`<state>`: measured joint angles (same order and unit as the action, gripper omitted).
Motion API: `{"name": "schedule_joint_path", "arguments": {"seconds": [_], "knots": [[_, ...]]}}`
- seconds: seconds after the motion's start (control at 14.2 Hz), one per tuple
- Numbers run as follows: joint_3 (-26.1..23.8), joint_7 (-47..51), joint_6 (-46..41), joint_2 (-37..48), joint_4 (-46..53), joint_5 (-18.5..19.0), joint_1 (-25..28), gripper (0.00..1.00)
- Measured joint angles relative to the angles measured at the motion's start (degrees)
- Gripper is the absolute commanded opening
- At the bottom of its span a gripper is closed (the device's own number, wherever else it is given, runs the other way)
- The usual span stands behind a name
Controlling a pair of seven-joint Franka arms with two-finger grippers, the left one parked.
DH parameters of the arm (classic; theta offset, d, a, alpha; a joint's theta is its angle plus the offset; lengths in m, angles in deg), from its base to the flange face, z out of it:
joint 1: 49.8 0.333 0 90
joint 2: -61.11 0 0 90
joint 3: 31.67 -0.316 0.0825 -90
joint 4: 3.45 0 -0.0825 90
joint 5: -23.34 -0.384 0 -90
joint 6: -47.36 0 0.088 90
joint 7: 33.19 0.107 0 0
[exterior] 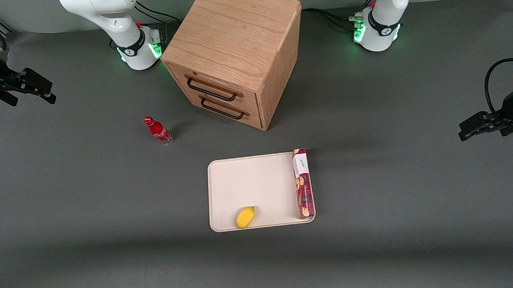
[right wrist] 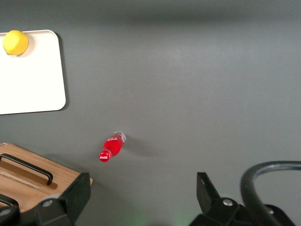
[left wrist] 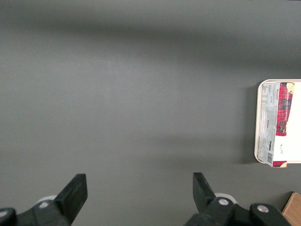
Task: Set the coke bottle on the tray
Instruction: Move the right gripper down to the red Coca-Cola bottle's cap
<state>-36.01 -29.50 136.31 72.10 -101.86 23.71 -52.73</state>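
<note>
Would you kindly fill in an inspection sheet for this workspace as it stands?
Surface: grey table, nothing spilled.
Job's things: coke bottle standing on the table, apart from the tray.
Clutter: yellow fruit and cookie box on the tray; wooden drawer cabinet, drawers shut.
Claw: open, empty, at the working arm's end of the table.
Cables: black cables at the arm bases.
Surroundings: nothing seen.
</note>
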Motion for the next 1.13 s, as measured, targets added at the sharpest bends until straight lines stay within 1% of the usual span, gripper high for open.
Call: {"name": "schedule_joint_path", "arguments": {"seconds": [0.35,0.42,0.56,0.63,0.77,0.92,1.13], "knots": [[-0.2,0.0,-2.6,-0.5,0.2,-0.2,0.1,1.0],[-0.8,0.0,-2.7,-1.0,0.0,-0.9,0.2,1.0],[-3.9,2.9,-2.1,-3.1,-1.2,-4.3,0.2,1.0],[-6.0,5.4,-0.2,-4.7,-2.2,-5.1,0.3,1.0],[-10.2,9.6,5.7,-7.4,-5.9,-5.4,0.5,1.0],[-12.1,11.2,13.1,-8.4,-12.7,-5.4,0.6,1.0],[-14.0,13.2,26.9,-8.3,-25.7,-5.4,0.6,1.0]]}}
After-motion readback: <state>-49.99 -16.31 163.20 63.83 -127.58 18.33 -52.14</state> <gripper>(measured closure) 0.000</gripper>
